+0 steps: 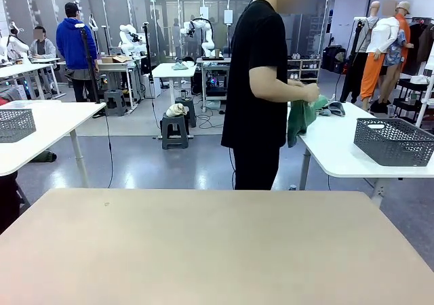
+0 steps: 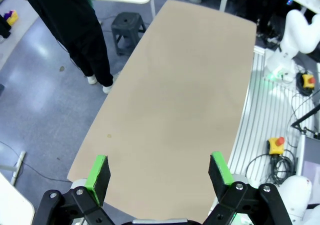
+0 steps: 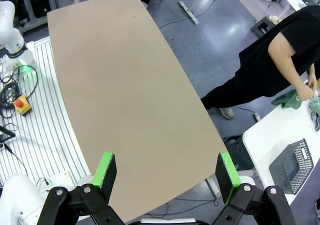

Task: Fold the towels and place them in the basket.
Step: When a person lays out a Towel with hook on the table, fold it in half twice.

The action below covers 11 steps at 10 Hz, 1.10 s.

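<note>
Closest in, both pincers hang high over the beige table (image 1: 203,251). The left pincer (image 2: 159,165) has its green pads spread wide apart, just tabletop below them. Same deal with the right pincer (image 3: 166,160): wide open, gripping nothing.

Past the far edge of that table, a person (image 1: 254,95) in a black top and black trousers stands side-on, turned toward a white table (image 1: 332,157) off to the robot's right. The person's hands (image 1: 310,93) are on the green towel (image 1: 298,118), which hangs crumpled at the corner of the white table. Just beyond it there's a greyish lump lying on the white table, too small for me to tell what it is.

The dark mesh basket (image 1: 393,141) sits upright further along that same white table, well apart from the towel. Over on the left, a paler grey basket (image 1: 15,124) sits on another white table.
</note>
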Tool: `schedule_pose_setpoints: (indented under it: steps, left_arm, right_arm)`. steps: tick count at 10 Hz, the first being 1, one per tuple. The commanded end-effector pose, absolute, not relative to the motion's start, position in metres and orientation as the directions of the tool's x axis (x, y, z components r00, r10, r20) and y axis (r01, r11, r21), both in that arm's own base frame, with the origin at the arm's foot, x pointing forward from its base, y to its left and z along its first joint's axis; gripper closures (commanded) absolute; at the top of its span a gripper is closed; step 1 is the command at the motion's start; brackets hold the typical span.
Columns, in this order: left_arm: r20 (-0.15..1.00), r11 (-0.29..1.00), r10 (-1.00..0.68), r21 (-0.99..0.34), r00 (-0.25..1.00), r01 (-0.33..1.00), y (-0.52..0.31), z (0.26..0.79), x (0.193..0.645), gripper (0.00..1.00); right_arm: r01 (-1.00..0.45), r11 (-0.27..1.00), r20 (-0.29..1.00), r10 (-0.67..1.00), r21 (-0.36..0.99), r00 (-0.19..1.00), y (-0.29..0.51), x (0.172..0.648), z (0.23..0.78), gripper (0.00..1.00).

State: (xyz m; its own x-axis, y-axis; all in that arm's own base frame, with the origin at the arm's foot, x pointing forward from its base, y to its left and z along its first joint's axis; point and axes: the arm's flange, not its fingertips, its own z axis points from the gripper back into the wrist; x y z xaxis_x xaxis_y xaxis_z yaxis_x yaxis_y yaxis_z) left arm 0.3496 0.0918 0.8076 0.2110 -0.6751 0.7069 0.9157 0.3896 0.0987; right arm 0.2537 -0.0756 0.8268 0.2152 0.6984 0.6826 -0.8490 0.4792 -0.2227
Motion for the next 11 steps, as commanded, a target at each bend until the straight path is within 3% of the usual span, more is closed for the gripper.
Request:
schedule_pose_setpoints:
  steps: [1, 6, 11]
  left_arm:
    - [0.74, 0.37, -0.643, 0.078, 0.195, 0.926, 0.112, 0.815, 0.351, 0.0]
    - [0.783, 0.361, -0.605, 0.106, 0.146, 0.927, 0.134, 0.817, 0.344, 0.0]
    - [0.784, 0.392, -0.597, 0.098, 0.172, 0.915, 0.133, 0.815, 0.346, 0.0]
  right_arm:
    - [-0.859, 0.47, 0.695, 0.687, -0.204, 0.211, -0.089, 0.253, 0.82, 0.0]
    - [-0.862, 0.47, 0.706, 0.676, -0.19, 0.213, -0.098, 0.244, 0.812, 0.0]
    - [-0.852, 0.49, 0.701, 0.674, -0.185, 0.235, -0.097, 0.249, 0.82, 0.0]
